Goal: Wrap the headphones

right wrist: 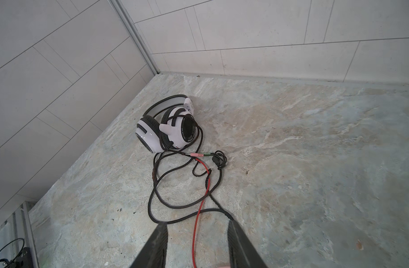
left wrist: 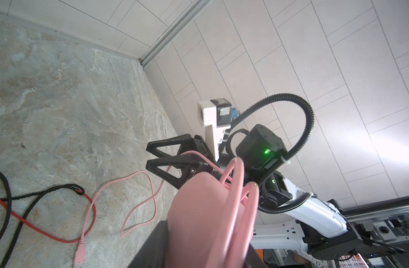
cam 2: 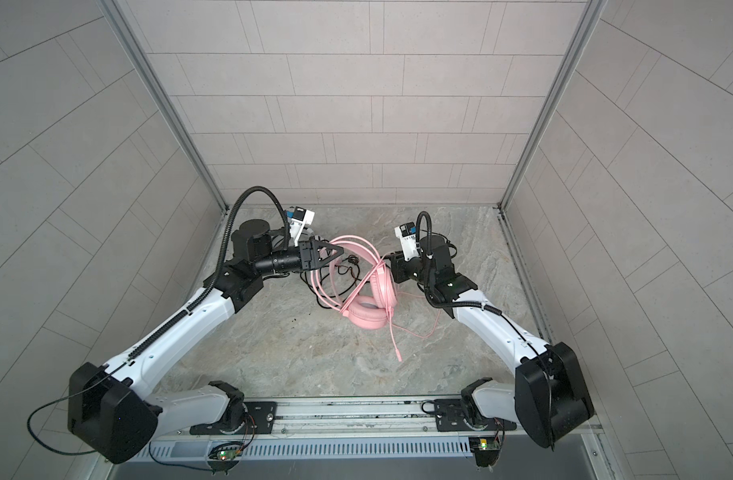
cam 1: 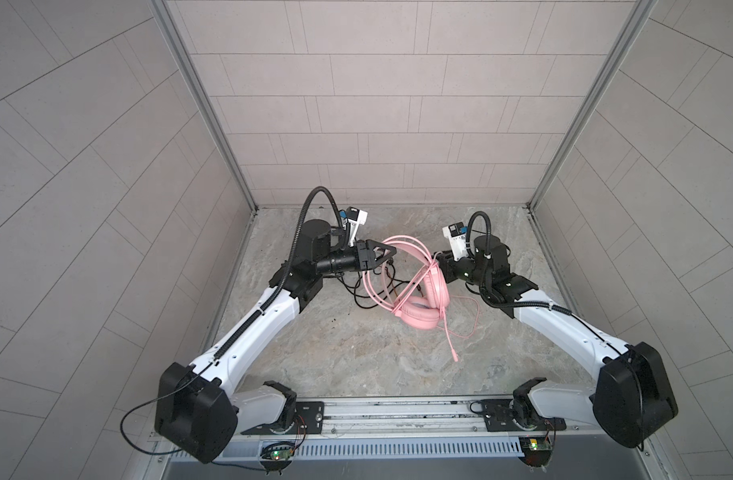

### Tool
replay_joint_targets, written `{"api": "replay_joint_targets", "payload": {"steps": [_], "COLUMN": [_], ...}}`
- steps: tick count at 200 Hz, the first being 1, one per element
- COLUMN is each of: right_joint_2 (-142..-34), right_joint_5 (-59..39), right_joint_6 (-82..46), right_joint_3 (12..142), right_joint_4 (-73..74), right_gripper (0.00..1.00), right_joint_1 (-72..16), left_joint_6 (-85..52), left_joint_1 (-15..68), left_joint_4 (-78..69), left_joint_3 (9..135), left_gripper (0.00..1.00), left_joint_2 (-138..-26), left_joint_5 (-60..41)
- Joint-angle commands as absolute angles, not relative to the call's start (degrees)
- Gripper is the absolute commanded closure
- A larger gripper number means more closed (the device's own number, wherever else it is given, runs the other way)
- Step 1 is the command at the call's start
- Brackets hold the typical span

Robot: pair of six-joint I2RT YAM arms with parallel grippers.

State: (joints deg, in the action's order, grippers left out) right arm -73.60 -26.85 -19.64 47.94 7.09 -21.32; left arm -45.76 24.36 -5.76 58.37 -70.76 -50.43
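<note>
Marbled grey bench (cam 1: 356,353), tiled walls (cam 1: 398,124). My left fingers (cam 1: 391,249) grip the pink headset (cam 1: 418,318) at centre, its cable (left wrist: 240,183) looped round it; my right fingers (right wrist: 240,243) stand apart beside it. Near the back-left corner lies the white-and-black headset (right wrist: 168,130).

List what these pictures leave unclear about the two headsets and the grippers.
White-and-black headset: largely hidden behind the left arm in both top views; clear only in the right wrist view.
Whether the left gripper clamps the pink headphones: blurred close up in the left wrist view, fingers cut by its bottom edge.
</note>
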Motion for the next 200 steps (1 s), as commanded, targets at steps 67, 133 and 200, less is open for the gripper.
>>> {"api": "replay_joint_targets", "payload": {"steps": [67, 133, 200], "right_joint_2": [-80.99, -89.08, -83.76], "right_joint_5": [-35.24, -34.85, -31.57], "right_joint_6": [-31.60, -32.85, -26.48], "right_joint_3": [39.07, 41.69, 42.02], "right_joint_4": [31.95, 32.14, 20.28], "right_gripper": [0.65, 0.82, 0.80], "right_joint_1": [-20.92, -20.75, -20.85], "left_joint_6": [-56.04, -40.84, -16.85], "left_joint_1": [21.02, 19.25, 18.71], "left_joint_4": [-22.15, -1.97, 48.79], "left_joint_3": [56.83, 57.73, 70.35], "left_gripper": [1.00, 0.99, 0.57], "left_joint_2": [-69.97, -69.82, -68.06], "left_joint_5": [-52.29, -49.78, -17.88]}}
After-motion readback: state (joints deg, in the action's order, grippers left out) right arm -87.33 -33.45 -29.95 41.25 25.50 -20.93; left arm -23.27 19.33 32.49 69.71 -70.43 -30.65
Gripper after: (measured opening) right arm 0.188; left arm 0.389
